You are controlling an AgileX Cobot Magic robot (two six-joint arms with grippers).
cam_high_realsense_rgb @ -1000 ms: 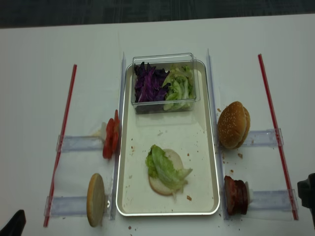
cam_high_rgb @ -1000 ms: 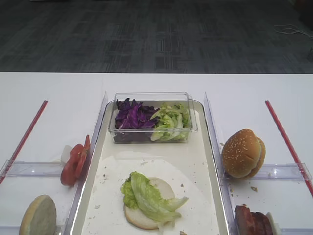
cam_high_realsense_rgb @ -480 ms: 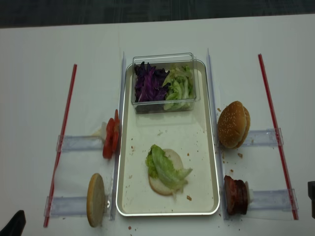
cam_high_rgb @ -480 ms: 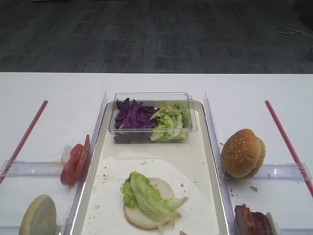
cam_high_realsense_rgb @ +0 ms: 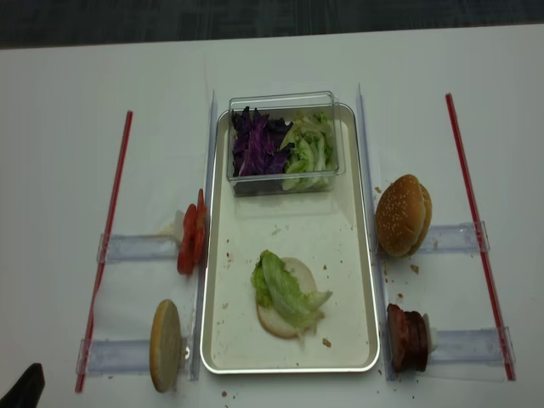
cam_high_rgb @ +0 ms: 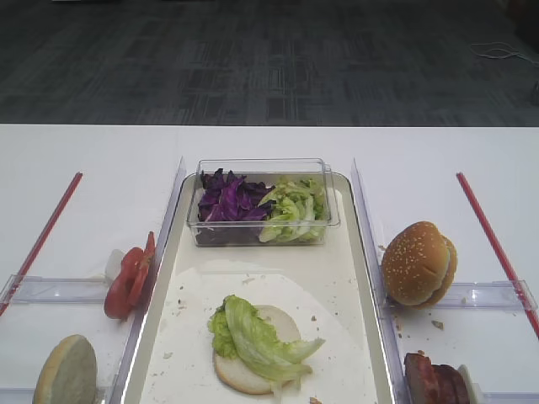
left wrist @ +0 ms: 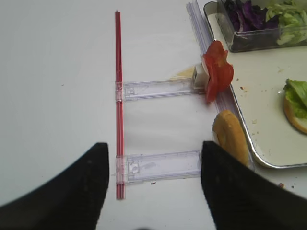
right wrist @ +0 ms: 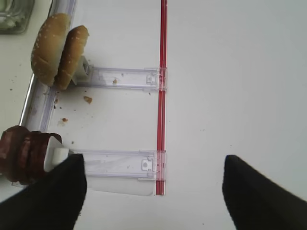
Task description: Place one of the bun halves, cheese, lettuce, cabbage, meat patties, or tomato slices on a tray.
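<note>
Right claw [right wrist: 152,191] hangs spread wide over bare counter [right wrist: 240,72], holding nothing; only its two dark fingers [right wrist: 50,196] show at the bottom of the wrist view. Patties [right wrist: 24,154] stand on edge just beside its left finger, at the end of a clear holder [right wrist: 115,163]. Sesame buns [right wrist: 58,50] stand further off, well apart from the claw, and a red strip [right wrist: 162,96] runs between its fingers.

Left claw [left wrist: 154,187] is spread too, empty, over another clear holder [left wrist: 158,165]. A plain bun [left wrist: 232,141] stands just beside its right finger, tomato [left wrist: 218,72] beyond it.

Relative to the tray [cam_high_realsense_rgb: 357,212]: a bun half topped with lettuce [cam_high_realsense_rgb: 285,293] lies inside near its front end, a tub [cam_high_realsense_rgb: 285,100] with cabbage [cam_high_realsense_rgb: 257,144] at its far end.
</note>
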